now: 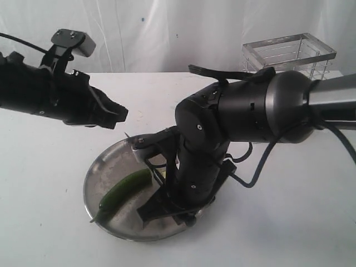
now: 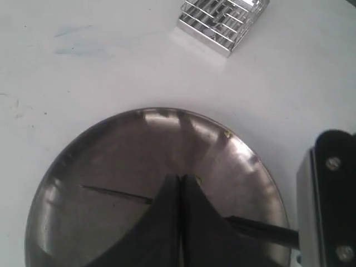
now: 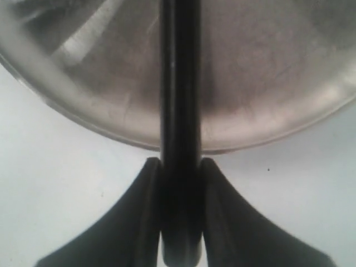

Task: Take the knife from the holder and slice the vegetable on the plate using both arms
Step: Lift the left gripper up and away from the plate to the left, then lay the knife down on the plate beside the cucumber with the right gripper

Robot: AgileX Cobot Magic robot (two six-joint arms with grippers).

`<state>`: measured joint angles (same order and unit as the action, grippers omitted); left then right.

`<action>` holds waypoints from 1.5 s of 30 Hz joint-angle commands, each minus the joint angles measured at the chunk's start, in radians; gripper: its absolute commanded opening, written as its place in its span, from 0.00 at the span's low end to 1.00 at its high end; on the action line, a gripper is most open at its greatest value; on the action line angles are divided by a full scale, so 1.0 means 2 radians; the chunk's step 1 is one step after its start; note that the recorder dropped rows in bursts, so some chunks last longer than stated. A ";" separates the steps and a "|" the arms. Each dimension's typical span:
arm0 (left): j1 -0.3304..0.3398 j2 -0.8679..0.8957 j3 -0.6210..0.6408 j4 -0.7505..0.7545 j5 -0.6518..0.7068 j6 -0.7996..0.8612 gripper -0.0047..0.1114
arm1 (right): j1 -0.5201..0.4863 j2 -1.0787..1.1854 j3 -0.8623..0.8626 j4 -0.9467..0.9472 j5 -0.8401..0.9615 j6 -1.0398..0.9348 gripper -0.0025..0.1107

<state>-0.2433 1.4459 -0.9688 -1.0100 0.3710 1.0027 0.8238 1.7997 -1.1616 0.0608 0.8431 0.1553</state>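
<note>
The dark green vegetable (image 1: 125,189) lies on the round steel plate (image 1: 90,181), stem end toward the near left rim. My right gripper (image 3: 179,164) is shut on the black handle of the knife (image 3: 179,83), at the plate's (image 3: 267,72) near rim. The thin blade (image 2: 117,193) reaches across the plate (image 2: 111,150), and its tip (image 1: 127,136) shows by the far rim. I cannot tell whether the blade touches the vegetable. My left gripper (image 1: 123,114) (image 2: 181,178) hovers above the plate's far left side, shut and empty. Its fingers hide the vegetable in the left wrist view.
The wire holder (image 1: 289,53) (image 2: 219,22) stands at the back right of the white table, behind the right arm (image 1: 239,114). That arm bends down over the plate's right half and hides it.
</note>
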 commanded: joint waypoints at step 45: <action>0.083 -0.328 0.230 0.165 -0.136 -0.242 0.04 | -0.184 0.038 -0.002 0.237 -0.072 -0.325 0.02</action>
<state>-0.0576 0.8342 -0.5186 -0.6663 0.0854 0.4757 0.4598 1.8785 -1.1633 0.5405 0.7282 -0.4885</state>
